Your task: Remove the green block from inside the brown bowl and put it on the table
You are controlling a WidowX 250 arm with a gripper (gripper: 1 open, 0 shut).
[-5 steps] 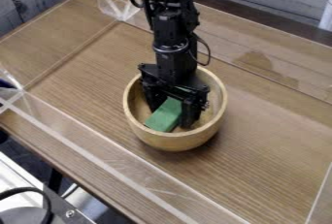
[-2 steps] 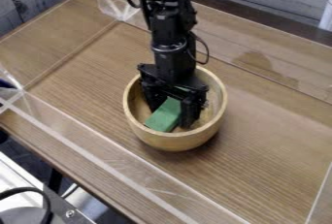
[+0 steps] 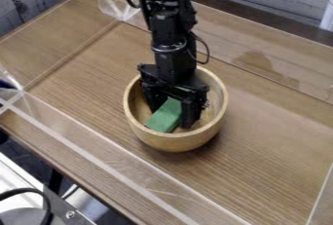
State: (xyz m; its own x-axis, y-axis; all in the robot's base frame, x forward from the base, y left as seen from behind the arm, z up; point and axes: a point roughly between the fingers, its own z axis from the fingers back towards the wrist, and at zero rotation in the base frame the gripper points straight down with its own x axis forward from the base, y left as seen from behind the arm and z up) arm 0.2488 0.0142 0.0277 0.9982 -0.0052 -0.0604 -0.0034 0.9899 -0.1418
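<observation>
The brown bowl (image 3: pixel 146 131) sits near the front middle of the table (image 3: pixel 78 63). Inside it lies the green block (image 3: pixel 166 119), tilted against the bowl's inner wall. My black gripper (image 3: pixel 173 104) reaches straight down into the bowl. Its jaws stand open, one finger on each side of the block's upper end. The fingers (image 3: pixel 200 103) do not press the block. The arm hides the back of the bowl and the block's far end.
Low clear plastic walls (image 3: pixel 53 122) edge the table at the front and left. A darker stain (image 3: pixel 254 65) marks the wood to the right of the bowl. Bare tabletop lies on both sides of the bowl.
</observation>
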